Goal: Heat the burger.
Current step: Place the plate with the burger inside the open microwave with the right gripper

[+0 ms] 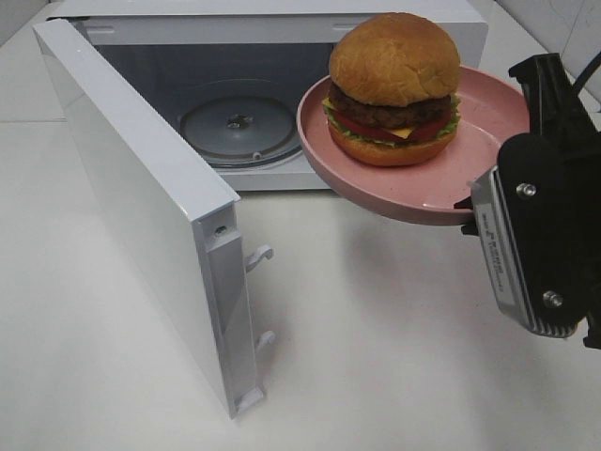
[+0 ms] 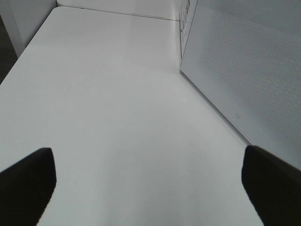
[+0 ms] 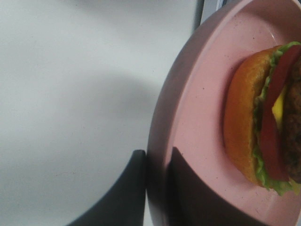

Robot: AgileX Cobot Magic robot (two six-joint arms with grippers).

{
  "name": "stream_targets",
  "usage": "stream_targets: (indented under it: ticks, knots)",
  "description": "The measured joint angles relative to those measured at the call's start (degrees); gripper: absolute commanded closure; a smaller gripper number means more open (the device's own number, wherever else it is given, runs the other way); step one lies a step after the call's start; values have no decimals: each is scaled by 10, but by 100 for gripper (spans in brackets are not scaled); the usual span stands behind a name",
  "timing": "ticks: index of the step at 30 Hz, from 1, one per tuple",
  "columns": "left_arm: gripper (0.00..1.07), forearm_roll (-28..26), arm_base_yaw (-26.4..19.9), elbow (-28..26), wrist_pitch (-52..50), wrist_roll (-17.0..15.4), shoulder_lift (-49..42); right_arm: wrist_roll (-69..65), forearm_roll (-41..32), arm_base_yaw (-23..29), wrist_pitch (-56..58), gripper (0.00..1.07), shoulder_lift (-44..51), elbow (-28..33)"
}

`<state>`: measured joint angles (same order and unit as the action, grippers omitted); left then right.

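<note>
The burger (image 1: 392,89), with a glossy brown bun, patty, cheese, tomato and lettuce, sits on a pink plate (image 1: 484,141) held in the air in front of the open microwave (image 1: 282,23), at the right of its opening. My right gripper (image 1: 467,211) is shut on the plate's near rim. The right wrist view shows the burger (image 3: 268,122) lying on the plate (image 3: 197,122), with the right gripper (image 3: 157,197) pinching the rim, one dark finger on each side. My left gripper (image 2: 148,188) is open over bare table, nothing between its fingers (image 2: 26,183).
The microwave door (image 1: 141,207) swings out to the left, its latch hooks facing right. A glass turntable (image 1: 239,127) lies inside the cavity. The left wrist view shows the door's outer face (image 2: 244,70) close by, above the white table (image 2: 117,117).
</note>
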<state>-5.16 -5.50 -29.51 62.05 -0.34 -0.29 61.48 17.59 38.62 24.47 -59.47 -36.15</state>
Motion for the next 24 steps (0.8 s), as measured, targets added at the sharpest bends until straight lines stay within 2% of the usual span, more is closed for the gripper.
stream_targets:
  ticks: [7,24]
  knots:
    - [7,0,0,0,0,0,0,0,-3,0,-26,107,-43,1]
    - [7,0,0,0,0,0,0,44,-2,0,-191,107,-152,3]
